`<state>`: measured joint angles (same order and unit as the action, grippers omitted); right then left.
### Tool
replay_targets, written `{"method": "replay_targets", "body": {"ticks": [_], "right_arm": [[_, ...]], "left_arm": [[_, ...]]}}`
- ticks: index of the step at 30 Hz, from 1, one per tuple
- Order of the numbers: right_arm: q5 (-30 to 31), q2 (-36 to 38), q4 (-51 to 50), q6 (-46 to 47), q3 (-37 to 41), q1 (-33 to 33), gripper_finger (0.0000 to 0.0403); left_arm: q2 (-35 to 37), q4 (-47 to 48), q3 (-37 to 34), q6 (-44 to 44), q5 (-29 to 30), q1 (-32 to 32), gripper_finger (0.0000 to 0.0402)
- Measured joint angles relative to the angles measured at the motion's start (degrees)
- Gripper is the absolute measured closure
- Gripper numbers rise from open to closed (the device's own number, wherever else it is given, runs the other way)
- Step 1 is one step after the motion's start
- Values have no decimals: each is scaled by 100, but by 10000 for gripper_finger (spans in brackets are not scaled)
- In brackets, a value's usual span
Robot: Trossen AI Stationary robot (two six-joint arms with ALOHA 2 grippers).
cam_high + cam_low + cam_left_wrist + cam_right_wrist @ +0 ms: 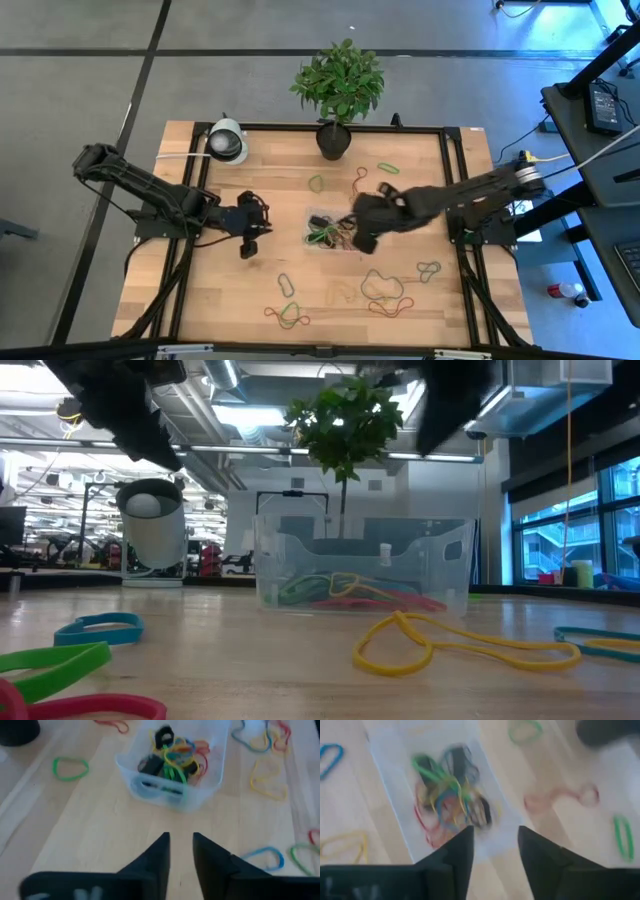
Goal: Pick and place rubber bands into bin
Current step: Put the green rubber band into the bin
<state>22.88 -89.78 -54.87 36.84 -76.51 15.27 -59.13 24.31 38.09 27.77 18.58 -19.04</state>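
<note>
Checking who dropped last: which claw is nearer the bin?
Right. The right claw hangs at the bin's edge, fingers apart and empty. The left claw waits farther off on the bin's other side, also empty.

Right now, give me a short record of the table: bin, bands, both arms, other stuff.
bin: clear tray, mid-table, holding a tangle of mixed-colour bands
loose rubber bands: scattered on the wood, mostly toward the near edge
left gripper: left of the bin, fingers apart, empty
right gripper: over the bin's right end, fingers apart, empty
other: potted plant, white camera
</note>
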Motion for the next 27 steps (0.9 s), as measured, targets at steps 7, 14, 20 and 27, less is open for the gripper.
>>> {"method": "replay_targets", "body": {"ticks": [7, 14, 20, 27], "right_arm": [[-2, 1890, 523, 1973, 2312, 743, 310], [-2, 3353, 1158, 2436, 3678, 1224, 342], [17, 4074, 1137, 2115, 4191, 1230, 355], [15, 4396, 1138, 1849, 4678, 1230, 357]], "left_arm": [[-2, -728, 88, -69, 572, 576, 260], [-750, -524, 1169, -333, 639, 1915, 253], [-2279, 52, 2311, -671, -53, 2870, 253], [-3912, 577, 3378, -318, -385, 3471, 273]]}}
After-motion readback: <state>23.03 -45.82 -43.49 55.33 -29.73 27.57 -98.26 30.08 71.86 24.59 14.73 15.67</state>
